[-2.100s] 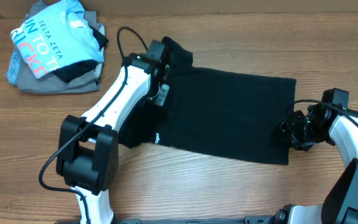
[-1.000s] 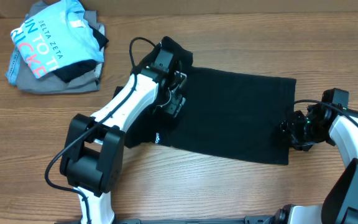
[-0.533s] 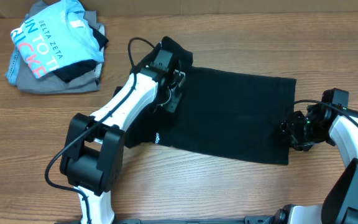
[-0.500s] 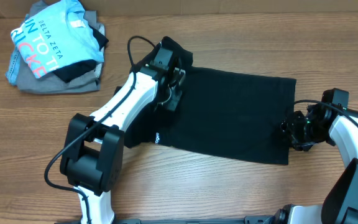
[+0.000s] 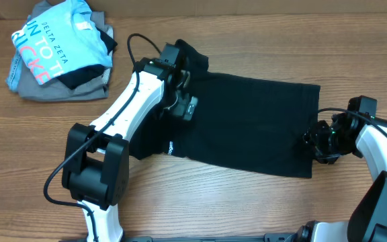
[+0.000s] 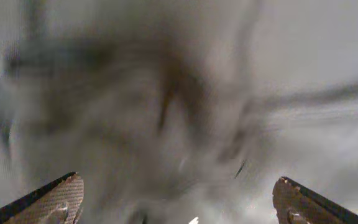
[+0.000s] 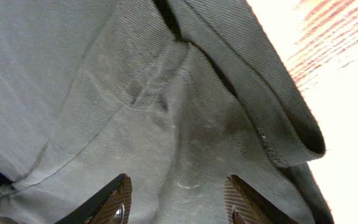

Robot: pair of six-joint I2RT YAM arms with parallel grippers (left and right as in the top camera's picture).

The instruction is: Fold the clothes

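Lying flat, the black T-shirt [image 5: 247, 124] sits under wide-open left jaws, its opposite edge under half-open right jaws.

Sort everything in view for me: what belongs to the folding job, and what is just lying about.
Belongs to the job:
black T-shirt, spread flat in the middle
left gripper, over the shirt's left end
right gripper, at the shirt's right edge

Just lying about:
light blue "DELTA ZETA" shirt, far left
grey folded garment, under the blue one
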